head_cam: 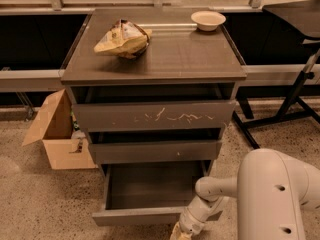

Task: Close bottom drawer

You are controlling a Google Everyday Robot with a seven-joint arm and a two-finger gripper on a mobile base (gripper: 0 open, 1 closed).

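Observation:
The bottom drawer [150, 215] of the dark grey-brown cabinet [155, 59] stands pulled out, its shallow box empty and its slim plain front facing me near the frame's lower edge. My gripper [179, 232] is at the bottom edge of the view, right at the drawer front's right part, at the end of the white arm [210, 199]. The gripper is cut off by the frame's edge. The middle drawer [155, 150] and the white-scratched top drawer [155, 116] are each slightly ajar.
A crumpled chip bag [121, 38] and a white bowl [208, 19] sit on the cabinet top. An open cardboard box [55, 134] stands on the floor to the left. A black stand leg [295, 96] is at the right. My white arm housing [277, 199] fills the lower right.

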